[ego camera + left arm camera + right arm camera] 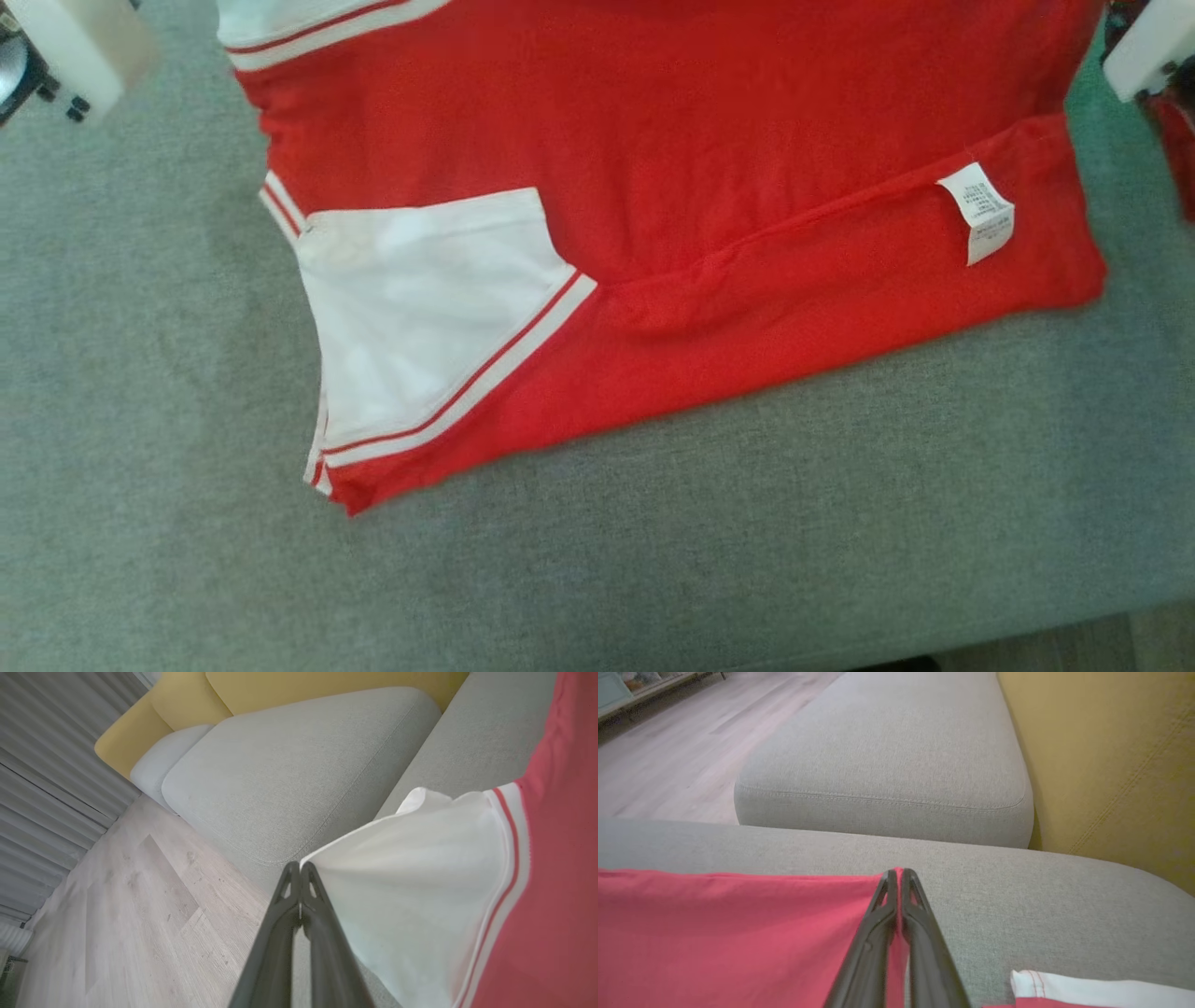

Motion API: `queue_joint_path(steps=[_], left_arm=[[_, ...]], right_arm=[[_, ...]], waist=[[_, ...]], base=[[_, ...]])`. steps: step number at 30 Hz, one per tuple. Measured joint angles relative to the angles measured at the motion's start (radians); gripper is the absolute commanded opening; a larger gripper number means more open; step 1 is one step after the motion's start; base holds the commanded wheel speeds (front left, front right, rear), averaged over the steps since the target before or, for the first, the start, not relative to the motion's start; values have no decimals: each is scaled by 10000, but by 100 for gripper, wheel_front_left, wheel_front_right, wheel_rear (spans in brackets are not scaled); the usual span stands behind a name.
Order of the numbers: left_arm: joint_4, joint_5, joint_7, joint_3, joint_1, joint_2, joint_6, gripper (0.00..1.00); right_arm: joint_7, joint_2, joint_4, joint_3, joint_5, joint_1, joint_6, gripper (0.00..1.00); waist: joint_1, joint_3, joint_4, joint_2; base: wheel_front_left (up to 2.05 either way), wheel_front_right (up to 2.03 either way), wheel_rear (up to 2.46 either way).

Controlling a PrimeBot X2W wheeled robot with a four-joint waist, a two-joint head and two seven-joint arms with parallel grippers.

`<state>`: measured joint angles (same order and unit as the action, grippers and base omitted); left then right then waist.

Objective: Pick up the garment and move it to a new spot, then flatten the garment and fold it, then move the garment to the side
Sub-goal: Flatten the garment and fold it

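garment: our red tee (747, 140) is spread across the grey sofa cushion (653, 560), and its far part runs off the top of the head view

white sleeve: one sleeve (420, 308) with red-and-white striped trim lies on the robot's left side of the garment, flat on the red fabric and poking out a bit over the grey

near edge: a strip of red is folded over along the near side, so the seam shows, and a small white care label (977, 210) sticks out toward the right end

left gripper: fingers pressed tight together (299, 870), with no gap we can see. The corner of a white sleeve runs right into the tips and stretches away from them, so we'd say it's pinched there

right gripper: also clamped all the way (899, 875), with a sliver of red cloth caught between the two fingers at the garment's edge. That one's pretty clear

arms: pale left forearm (75, 47) is at the top left corner of the head view and the right forearm (1144, 47) at the top right, one at each side of the garment

around it: a second grey cushion (887, 756) sits just beyond ours, with a yellow backrest (1111, 765) beside it, pale wood floor (117, 905) below and a grey pleated curtain (46, 765) off to one side
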<state>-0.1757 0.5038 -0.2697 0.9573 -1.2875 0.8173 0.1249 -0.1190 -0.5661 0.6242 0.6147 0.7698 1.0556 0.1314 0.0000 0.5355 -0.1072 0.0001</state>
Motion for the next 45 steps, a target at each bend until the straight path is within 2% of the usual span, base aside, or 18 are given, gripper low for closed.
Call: queue_joint_path(steps=[9, 12, 17, 25, 34, 40, 45], left_arm=[[102, 445, 265, 420, 432, 10, 73, 0], [556, 646, 263, 525, 1094, 115, -90, 0], [1718, 1060, 203, 690, 2191, 579, -708, 0], [3912, 1214, -36, 920, 3603, 1467, -1983, 0], [5446, 1214, -209, 1221, 4715, 1921, -3103, 0], [5963, 1275, -255, 1442, 5297, 2086, -3624, 0], [6008, 1459, -134, 1668, 5781, 2031, -3754, 0]], right_arm=[[115, -539, -217, 46, 562, -681, 0, 0], [314, -709, -353, 61, 667, -1189, 0, 0], [865, -878, -468, -61, 665, -1918, 0, 0], [1243, -1085, -642, -453, 662, -3091, 0, 0], [1427, -1273, -1152, -1093, 21, -4197, 0, 0], [1452, -1112, -1413, -1567, -470, -4906, 0, 0], [1388, -930, -1716, -1996, -769, -5427, 0, 0]], waist=[[0, -432, 323, 0], [0, -579, 455, 0], [-1, -831, 670, 0], [-2, -1164, 915, 0], [0, -1192, 987, 0], [0, -1214, 956, 0], [0, -1191, 956, 0]], base=[[0, 0, 0], [0, 0, 0], [0, 0, 0], [0, 0, 0], [0, 0, 0], [0, 0, 0], [0, 0, 0]])
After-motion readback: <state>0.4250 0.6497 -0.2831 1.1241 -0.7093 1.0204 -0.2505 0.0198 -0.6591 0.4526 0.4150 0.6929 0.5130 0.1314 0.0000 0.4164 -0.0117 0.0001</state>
